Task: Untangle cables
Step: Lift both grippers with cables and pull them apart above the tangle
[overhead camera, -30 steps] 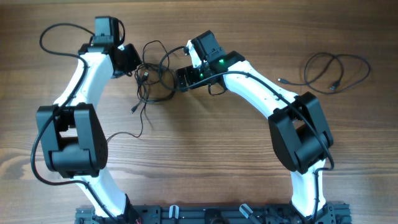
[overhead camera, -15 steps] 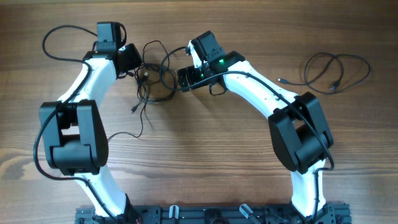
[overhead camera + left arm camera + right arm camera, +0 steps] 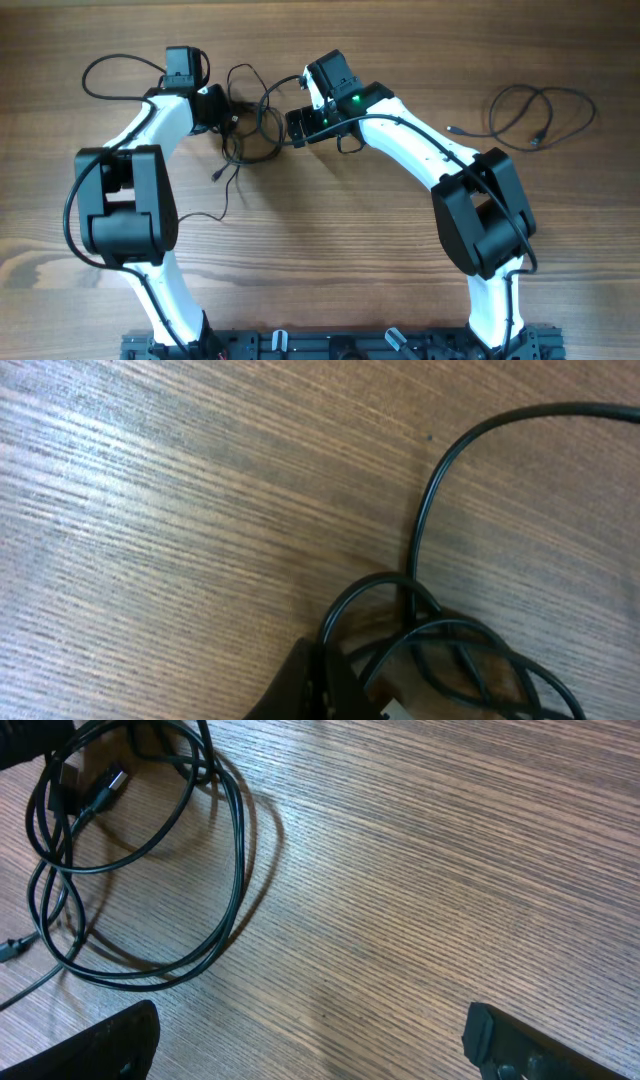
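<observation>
Against the closed left hand point(image 3: 224, 108) lie the tangled cables point(image 3: 240, 840).

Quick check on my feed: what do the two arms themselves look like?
The left arm and right arm both have white curved links, bulky black joint housings and black wrist ends. Thin black wires run along them. A green light glows on the right wrist.

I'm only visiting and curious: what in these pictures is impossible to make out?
The left gripper: the bottom edge of the left wrist view cuts it off and only its two closed dark tips show, so whether it pinches a cable is unclear.
The tangle of cables: overhead, the strands are too thin and overlapped to count; the right wrist view cuts it at the top and left edges.
The separate cable: overhead, its plugs are too small to identify.
</observation>
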Controlling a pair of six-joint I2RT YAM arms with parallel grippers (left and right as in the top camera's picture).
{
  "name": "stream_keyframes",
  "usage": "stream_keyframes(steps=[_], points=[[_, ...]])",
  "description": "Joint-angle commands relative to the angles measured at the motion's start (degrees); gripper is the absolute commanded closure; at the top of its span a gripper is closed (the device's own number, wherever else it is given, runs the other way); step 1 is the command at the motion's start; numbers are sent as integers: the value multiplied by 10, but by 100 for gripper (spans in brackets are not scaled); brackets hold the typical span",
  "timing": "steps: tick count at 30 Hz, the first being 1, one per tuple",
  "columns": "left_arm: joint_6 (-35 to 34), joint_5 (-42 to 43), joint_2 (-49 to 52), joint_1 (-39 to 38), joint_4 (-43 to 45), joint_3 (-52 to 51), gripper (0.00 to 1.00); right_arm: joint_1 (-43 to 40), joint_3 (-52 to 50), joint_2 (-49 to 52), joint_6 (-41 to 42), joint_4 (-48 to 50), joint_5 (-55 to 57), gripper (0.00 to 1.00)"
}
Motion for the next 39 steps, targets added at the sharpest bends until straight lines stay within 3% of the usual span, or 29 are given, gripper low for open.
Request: stream_keyframes(steps=[1, 13, 21, 22, 26, 28, 33, 39], points=[[3, 6, -66, 2, -22, -3, 96, 0, -3, 13, 7, -1, 8, 0], [3, 72, -307, 2, -28, -3, 96, 0, -1, 9, 7, 4, 3, 0], [10, 104, -337, 2, -115, -4, 96, -53, 20, -81, -7, 54, -207, 4], [30, 133, -334, 2, -122, -4, 96, -61, 20, -89, -6, 61, -222, 7], [135, 322, -326, 2, -130, -4, 96, -86, 20, -100, -7, 63, -263, 38], [138, 342, -326, 2, -131, -4, 96, -92, 17, -99, -7, 54, -286, 37], [106, 357, -326, 2, -127, -4, 96, -94, 16, -99, -62, 9, -364, 21], [154, 474, -326, 2, -122, -4, 96, -93, 15, -99, -69, 7, -322, 8]])
